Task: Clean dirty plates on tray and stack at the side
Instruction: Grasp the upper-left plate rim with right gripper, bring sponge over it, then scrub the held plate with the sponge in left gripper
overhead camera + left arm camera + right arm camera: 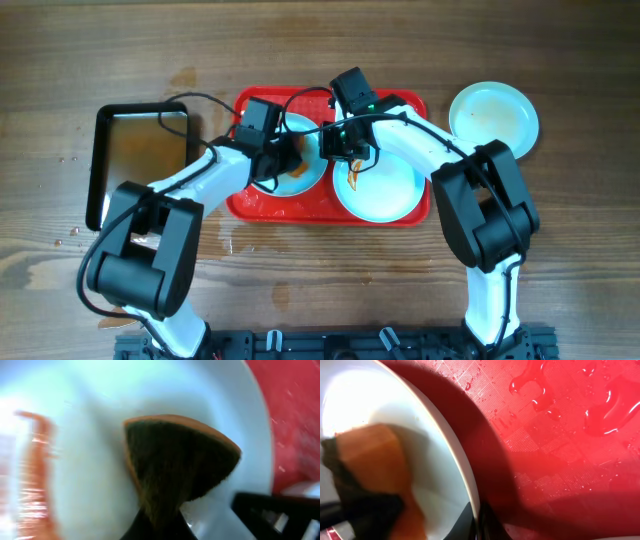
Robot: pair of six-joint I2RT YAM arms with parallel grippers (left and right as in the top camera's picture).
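The red tray [250, 205] holds two plates. My left gripper [283, 160] is shut on a brown sponge [180, 460] and presses it onto the left plate [305, 180], which has an orange sauce smear [35, 475] on one side. My right gripper [335, 148] is shut on that plate's rim [470, 485], and the sponge also shows in the right wrist view [375, 455]. The right plate [390, 190] lies on the tray with an orange smear [355, 180]. A third plate [493, 118] sits on the table to the right of the tray.
A dark metal pan [140, 160] stands left of the tray. Water drops lie on the tray's textured floor [560, 435] and on the wooden table in front of the tray [225, 240].
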